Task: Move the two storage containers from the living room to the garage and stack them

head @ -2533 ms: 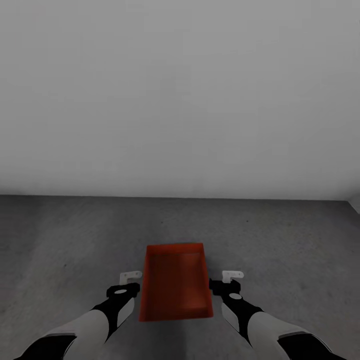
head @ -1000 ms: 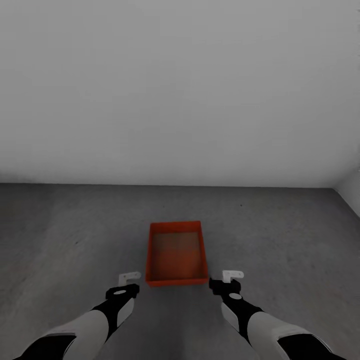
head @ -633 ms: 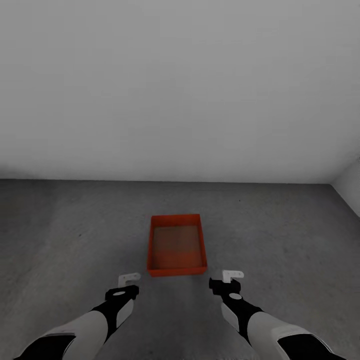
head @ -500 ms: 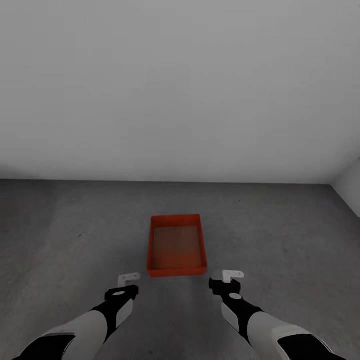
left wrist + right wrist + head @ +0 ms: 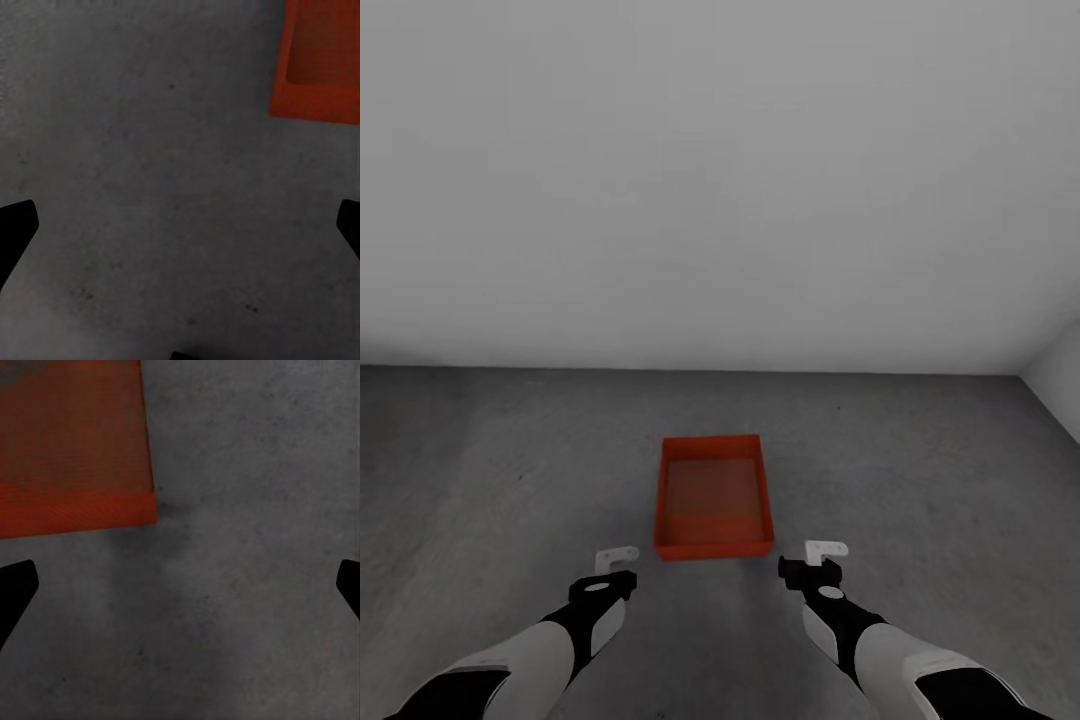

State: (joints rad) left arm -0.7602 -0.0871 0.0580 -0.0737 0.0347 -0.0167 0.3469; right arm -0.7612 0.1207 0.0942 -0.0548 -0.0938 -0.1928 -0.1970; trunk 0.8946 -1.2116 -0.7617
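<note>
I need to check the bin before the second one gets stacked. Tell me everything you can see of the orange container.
The container is an orange-red rectangular open-top bin, plastic-looking, with plain outer walls and a faintly ribbed inside. It looks empty. It sits upright and flat on the dark grey floor, its long side running away from the robot, short of the pale wall. Nothing touches it but the floor: the left gripper and right gripper hang open, apart from its near corners.

The lighting is dim, even and soft, with no clear source and no glare. The pale wall [image 5: 720,180] grades darker toward its upper corners. The floor [image 5: 510,470] is mottled grey, with faint soft shadow beside the storage container [image 5: 713,495]. Both wrist views are blurred; the container's ribbing reads only faintly.
</note>
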